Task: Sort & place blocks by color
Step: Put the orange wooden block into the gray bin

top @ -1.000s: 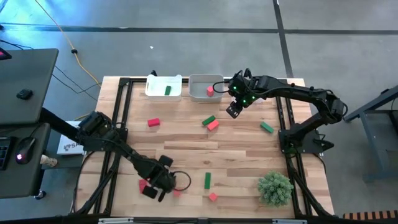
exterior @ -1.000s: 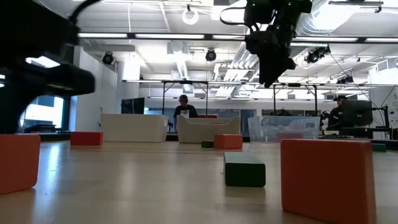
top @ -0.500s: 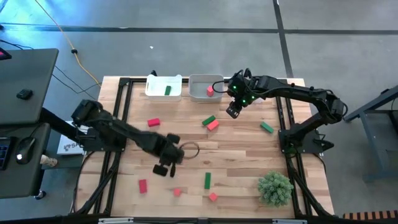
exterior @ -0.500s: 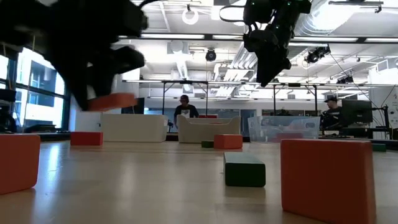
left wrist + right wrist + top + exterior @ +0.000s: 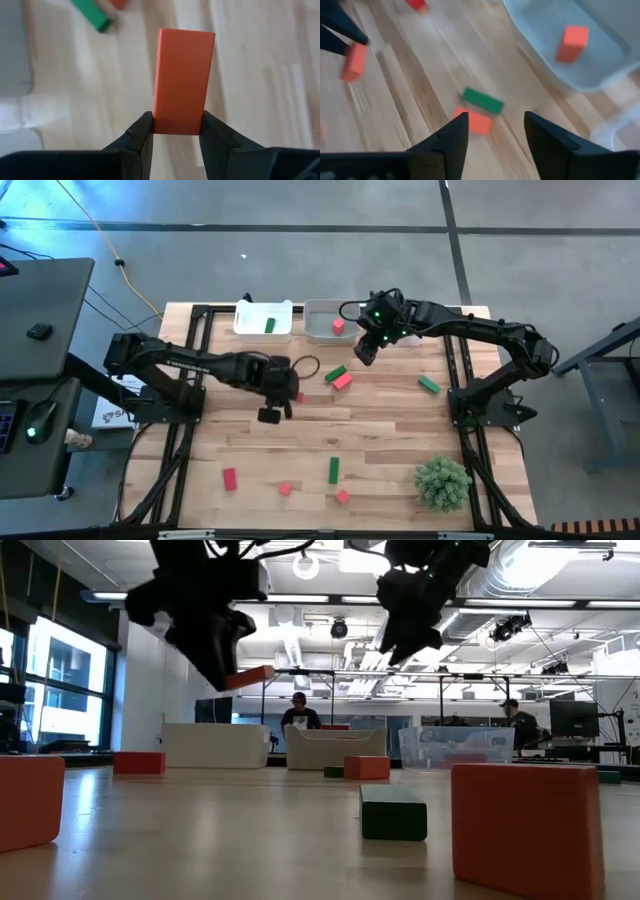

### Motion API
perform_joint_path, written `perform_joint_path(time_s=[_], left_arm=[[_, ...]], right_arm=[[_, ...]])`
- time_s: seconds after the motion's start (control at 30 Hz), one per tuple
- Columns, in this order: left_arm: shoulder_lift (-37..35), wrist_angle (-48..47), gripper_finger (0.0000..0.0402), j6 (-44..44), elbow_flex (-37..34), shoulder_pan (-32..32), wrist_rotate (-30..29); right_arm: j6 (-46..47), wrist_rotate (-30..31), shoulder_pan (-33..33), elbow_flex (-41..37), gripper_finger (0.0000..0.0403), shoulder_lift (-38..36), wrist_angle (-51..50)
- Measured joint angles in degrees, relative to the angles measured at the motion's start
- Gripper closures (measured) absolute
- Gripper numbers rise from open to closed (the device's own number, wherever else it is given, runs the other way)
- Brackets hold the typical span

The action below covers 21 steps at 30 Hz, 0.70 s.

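Your left gripper (image 5: 176, 135) clamps a salmon-pink rectangular block (image 5: 183, 80), carried clear of the table for sorting; your right gripper (image 5: 495, 131) hangs open, empty.

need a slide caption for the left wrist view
Left gripper jaws clamp a salmon-pink block above the wooden table.

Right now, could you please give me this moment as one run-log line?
left pincer: shut on salmon block, carried above table | right pincer: open, empty, near grey tray | grey tray: one red block
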Motion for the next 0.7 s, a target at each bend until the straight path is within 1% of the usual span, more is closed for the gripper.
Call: perform_joint_path(time_s=[0.13,0.27,0.4,0.57,0.7], left_arm=[[-0.06,1.91,0.0303,1.64,0.02,3.81,-0.04],[-0.06,4.58,0.0303,3.08,0.02,6.92,-0.17],[-0.06,8.82,0.0303,3.06,0.02,9.38,-0.15],[-0.06,14.5,0.0303,2.94,0.02,11.39,-0.35],[-0.06,19.77,0.0303,2.96,0.02,11.73,-3.14]], right_arm=[[2.02,-2.27,0.0,0.0,0.0191,0.0,5.28],[6.48,-6.26,-0.26,0.0,0.0183,0.0,10.4],[10.32,-6.64,-0.26,0.0,0.0182,0.0,13.36],[16.03,-6.9,-0.26,0.0,0.0182,0.02,14.11],[20.35,-6.92,-0.09,0.0,0.0182,0.02,14.13]])
